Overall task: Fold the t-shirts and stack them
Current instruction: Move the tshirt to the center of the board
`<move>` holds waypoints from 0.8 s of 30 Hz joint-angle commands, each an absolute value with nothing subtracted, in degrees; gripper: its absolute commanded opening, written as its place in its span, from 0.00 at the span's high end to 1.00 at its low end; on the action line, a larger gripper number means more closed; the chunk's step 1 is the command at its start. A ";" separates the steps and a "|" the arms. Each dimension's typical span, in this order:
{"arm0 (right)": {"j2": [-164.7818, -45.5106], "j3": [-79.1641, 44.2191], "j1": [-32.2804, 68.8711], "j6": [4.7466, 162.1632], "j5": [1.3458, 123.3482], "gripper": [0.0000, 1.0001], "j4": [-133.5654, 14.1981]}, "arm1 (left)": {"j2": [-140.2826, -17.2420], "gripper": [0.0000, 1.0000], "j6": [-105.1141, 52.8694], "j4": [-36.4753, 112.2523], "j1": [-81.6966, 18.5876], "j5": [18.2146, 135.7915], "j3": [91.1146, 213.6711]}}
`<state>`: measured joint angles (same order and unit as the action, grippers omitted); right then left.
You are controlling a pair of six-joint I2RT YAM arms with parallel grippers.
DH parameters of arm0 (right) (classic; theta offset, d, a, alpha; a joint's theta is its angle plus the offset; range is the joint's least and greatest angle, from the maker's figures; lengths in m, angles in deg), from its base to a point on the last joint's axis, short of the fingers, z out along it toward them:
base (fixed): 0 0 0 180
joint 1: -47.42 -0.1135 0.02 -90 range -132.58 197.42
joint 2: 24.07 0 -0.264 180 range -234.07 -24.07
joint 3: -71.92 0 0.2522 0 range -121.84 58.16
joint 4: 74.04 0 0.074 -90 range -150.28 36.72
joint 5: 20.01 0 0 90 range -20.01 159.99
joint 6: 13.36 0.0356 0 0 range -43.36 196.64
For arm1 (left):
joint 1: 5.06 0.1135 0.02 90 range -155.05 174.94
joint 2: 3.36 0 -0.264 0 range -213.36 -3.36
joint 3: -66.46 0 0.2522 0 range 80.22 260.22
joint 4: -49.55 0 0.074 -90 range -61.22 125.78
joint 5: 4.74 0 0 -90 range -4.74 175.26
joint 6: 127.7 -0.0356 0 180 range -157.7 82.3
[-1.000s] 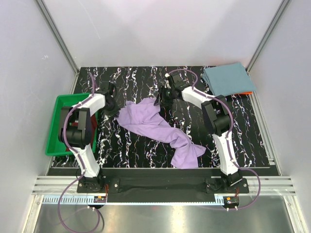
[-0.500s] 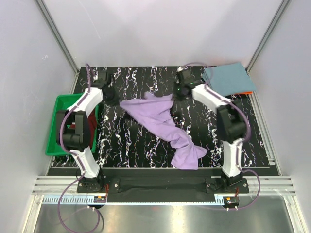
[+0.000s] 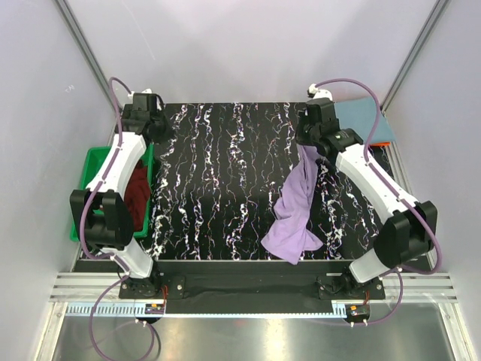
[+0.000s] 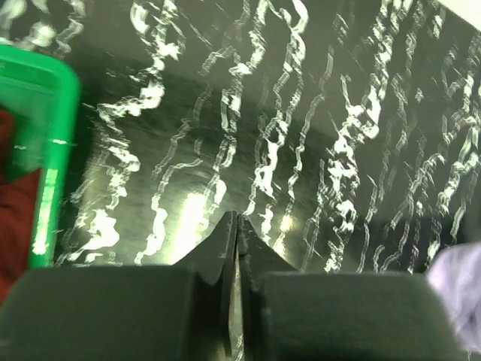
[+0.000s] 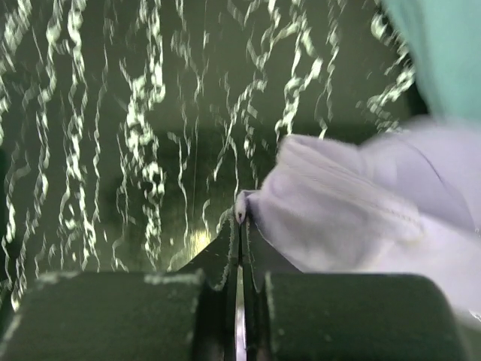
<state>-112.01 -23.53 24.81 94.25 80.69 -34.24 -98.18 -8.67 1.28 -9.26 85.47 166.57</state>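
My right gripper [image 3: 307, 141] is shut on an edge of the lavender t-shirt [image 3: 294, 207]. The shirt hangs from it in a long crumpled strip, and its lower end lies bunched near the table's front edge. In the right wrist view the closed jaws [image 5: 240, 218] pinch the lavender cloth [image 5: 353, 218]. My left gripper [image 3: 154, 126] is shut and empty at the far left; its tips [image 4: 237, 219] hang over bare table. The folded teal-blue t-shirt [image 3: 362, 120] lies at the back right. The maroon t-shirt [image 3: 135, 192] sits in the green tray [image 3: 89, 197].
The black marbled tabletop [image 3: 225, 180] fills the middle. The green tray's corner [image 4: 45, 98] shows at the left of the left wrist view. An orange edge [image 3: 384, 141] sticks out under the teal shirt. Metal frame posts stand at both back corners.
The left gripper no longer holds the lavender shirt and has moved back and left. The right gripper moved right with its edge, and the shirt swung over to the right side.
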 commanded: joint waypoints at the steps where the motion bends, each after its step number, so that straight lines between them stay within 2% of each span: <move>1: -112.83 -23.75 24.66 92.72 74.84 1.00 -35.14 | -94.95 0.90 -8.70 7.64 -9.80 75.89 163.55; 5: -112.75 -21.65 24.13 95.43 62.74 1.00 -38.74 | -91.87 0.77 -6.42 11.34 -10.33 69.63 157.59; 8: -113.27 -20.24 22.12 99.30 53.22 1.00 -43.92 | -88.97 0.71 -5.36 10.74 -10.33 70.05 155.29; 12: -116.08 -20.06 15.97 101.07 50.92 1.00 -46.65 | -86.94 0.68 -6.41 3.90 -10.33 74.44 155.72; 15: -119.68 -19.62 12.89 102.92 47.49 0.98 -48.06 | -84.40 0.64 -6.76 4.57 -10.33 72.62 151.97; 16: -120.39 -19.45 12.62 103.35 47.66 0.81 -46.76 | -82.83 0.61 -6.50 5.19 -10.42 72.00 150.64; 18: -121.01 -18.75 12.62 103.98 50.72 0.69 -44.65 | -81.24 0.52 -6.15 7.47 -11.03 70.07 147.04; 20: -119.61 -18.22 12.70 103.19 56.76 0.56 -40.25 | -79.82 0.50 -5.97 10.55 -12.17 69.54 142.64; 24: -117.50 -18.13 14.19 102.04 63.39 0.52 -34.62 | -81.22 0.43 -5.54 14.42 -19.09 70.67 139.82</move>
<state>-121.21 -17.76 12.81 102.55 56.84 -38.32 -80.76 -5.91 8.26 -14.55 71.94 140.87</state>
